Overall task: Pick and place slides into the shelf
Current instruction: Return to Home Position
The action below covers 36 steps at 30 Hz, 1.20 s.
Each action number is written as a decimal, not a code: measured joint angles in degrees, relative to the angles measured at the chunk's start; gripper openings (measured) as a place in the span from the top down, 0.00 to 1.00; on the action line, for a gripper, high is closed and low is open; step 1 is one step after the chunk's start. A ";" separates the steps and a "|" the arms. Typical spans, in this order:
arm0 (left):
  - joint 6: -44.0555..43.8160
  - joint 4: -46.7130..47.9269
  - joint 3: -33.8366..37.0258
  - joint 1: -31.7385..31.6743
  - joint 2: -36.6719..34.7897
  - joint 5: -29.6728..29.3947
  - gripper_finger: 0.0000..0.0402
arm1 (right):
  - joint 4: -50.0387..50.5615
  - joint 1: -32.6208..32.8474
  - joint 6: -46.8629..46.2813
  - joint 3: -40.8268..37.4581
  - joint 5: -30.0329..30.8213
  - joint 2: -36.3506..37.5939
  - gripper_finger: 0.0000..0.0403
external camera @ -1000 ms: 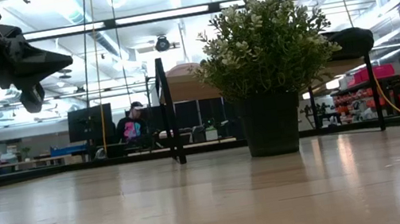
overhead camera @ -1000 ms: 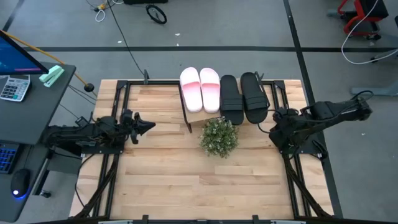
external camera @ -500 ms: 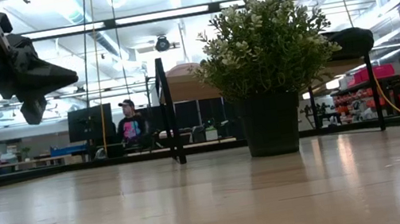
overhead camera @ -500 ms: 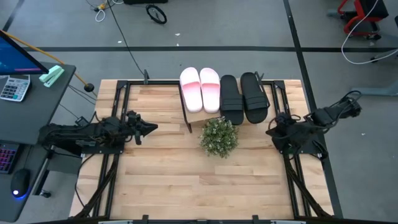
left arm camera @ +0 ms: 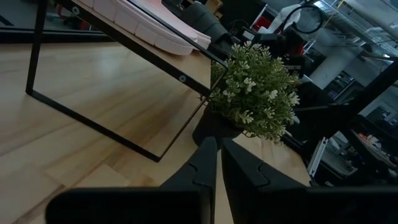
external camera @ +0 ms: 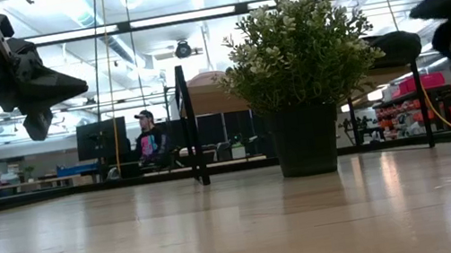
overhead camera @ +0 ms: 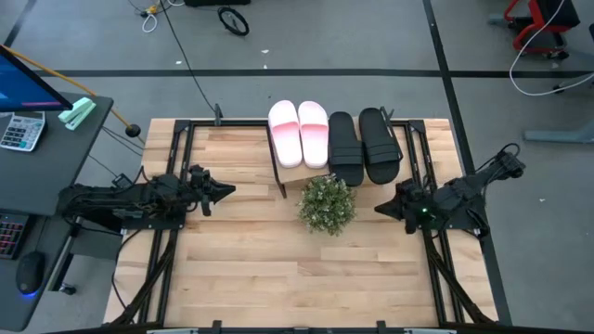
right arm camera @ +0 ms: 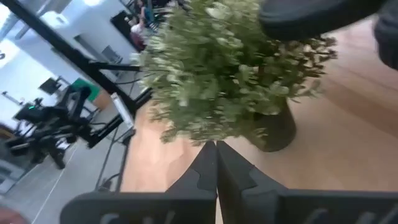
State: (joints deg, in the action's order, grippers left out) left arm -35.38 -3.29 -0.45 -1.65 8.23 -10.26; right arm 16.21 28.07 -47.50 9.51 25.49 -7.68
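slides [overhead camera: 314, 134]: all four sit on the shelf [overhead camera: 299, 176] at the far edge of the tabletop [overhead camera: 278, 269], side by side in one row. pink pair [overhead camera: 284, 130] is on the left half, touching each other. black pair [overhead camera: 379, 144] is on the right half, just beside the pink. nothing is gripping any of them.

a potted plant [overhead camera: 327, 204] stands on the tabletop just in front of the shelf, near the join between pink and black (from the low view it blocks most of the shelf, only the black legs and the ends of the board show clearly).

left claw [overhead camera: 230, 189] hovers over the left side of the tabletop, pointing inward toward the plant and well apart from the shelf. its wrist view shows the fingers [left arm camera: 205, 163] pressed together on nothing.

right claw [overhead camera: 379, 208] hovers over the right side, pointing inward, near the plant but not touching it. its fingers [right arm camera: 208, 163] are closed together too, empty.

both claws sit above the surface in the low view. a person [external camera: 148, 139] is in the room behind the tabletop.
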 joint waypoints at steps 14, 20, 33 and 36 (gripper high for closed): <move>0.00 -0.17 0.02 0.00 0.00 0.00 0.90 | -11.38 -13.84 7.23 -5.11 -13.18 0.01 1.00; 0.00 -0.20 0.02 0.00 0.00 0.02 0.91 | -9.18 -14.56 8.74 -5.13 -14.48 1.15 1.00; 0.02 -0.24 0.02 0.00 0.02 0.03 0.94 | -6.51 -15.53 10.71 -5.02 -12.22 7.60 1.00; 0.02 -0.26 0.02 0.00 0.02 0.03 0.92 | -6.79 -16.82 13.50 -5.06 -12.18 7.63 1.00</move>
State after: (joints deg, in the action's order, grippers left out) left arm -35.36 -3.55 -0.43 -1.65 8.25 -10.24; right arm 9.42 11.26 -34.00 4.45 13.31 -0.05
